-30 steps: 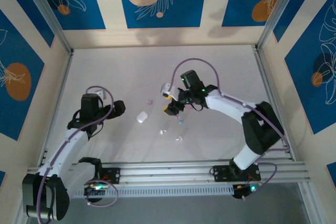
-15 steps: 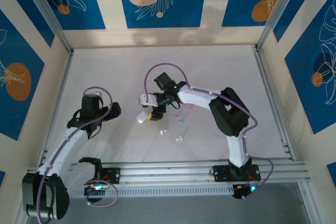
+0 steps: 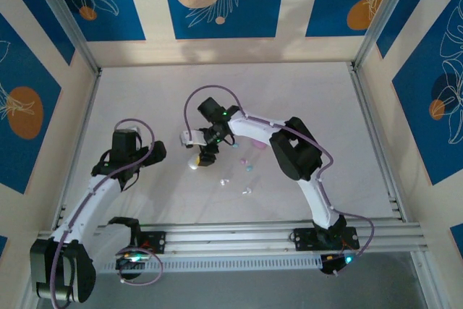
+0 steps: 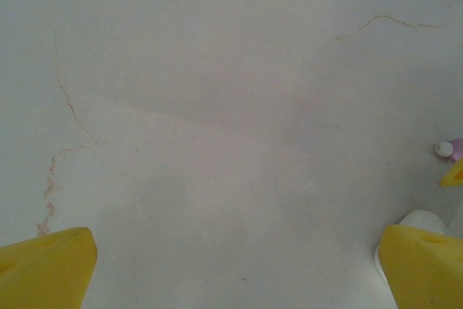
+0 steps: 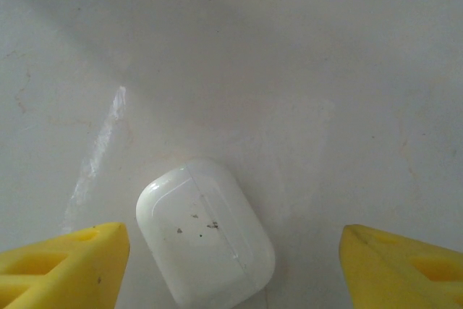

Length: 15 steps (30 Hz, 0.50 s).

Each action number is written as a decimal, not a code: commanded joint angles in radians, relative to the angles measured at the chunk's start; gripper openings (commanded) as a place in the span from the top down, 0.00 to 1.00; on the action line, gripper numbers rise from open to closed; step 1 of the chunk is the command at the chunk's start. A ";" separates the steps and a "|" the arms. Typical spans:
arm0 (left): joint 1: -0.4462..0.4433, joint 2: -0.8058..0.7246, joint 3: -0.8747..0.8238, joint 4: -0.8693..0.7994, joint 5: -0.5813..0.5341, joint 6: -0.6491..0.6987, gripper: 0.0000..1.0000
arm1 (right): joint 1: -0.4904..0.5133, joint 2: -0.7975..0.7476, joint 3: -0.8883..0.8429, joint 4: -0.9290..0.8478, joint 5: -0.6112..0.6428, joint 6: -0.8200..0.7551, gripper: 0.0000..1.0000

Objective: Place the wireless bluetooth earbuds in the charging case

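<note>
A closed white pebble-shaped charging case [image 5: 205,233] lies flat on the table with a few dark specks on its lid. My right gripper [image 5: 231,269] hangs just above it, open, one yellow finger on either side and touching nothing. From above, the case [image 3: 193,163] peeks out beside the right gripper [image 3: 198,153]. Tiny earbuds lie to its right: a pink one [image 3: 244,161], a light blue one [image 3: 249,168] and two clear ones [image 3: 224,181] [image 3: 246,191]. My left gripper [image 3: 155,151] is open over bare table, left of the case, as its wrist view [image 4: 235,269] confirms.
A pink pebble-shaped case [image 3: 255,147] sits under the right forearm. At the right edge of the left wrist view are a small white-and-pink bud [image 4: 445,150] and part of the white case [image 4: 423,220]. Patterned walls and metal posts enclose the table.
My right arm has swung left across the table, from over the earbuds to above the white case, and its jaws have opened wider. The left arm has barely moved.
</note>
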 commanded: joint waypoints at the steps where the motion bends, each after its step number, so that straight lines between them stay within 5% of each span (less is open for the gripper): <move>1: 0.013 -0.021 0.027 -0.023 -0.013 0.028 0.00 | 0.012 0.026 0.023 -0.069 -0.035 -0.013 0.23; 15: 0.015 -0.026 0.017 -0.016 -0.013 0.026 0.00 | 0.033 0.004 -0.042 -0.056 0.004 0.022 0.33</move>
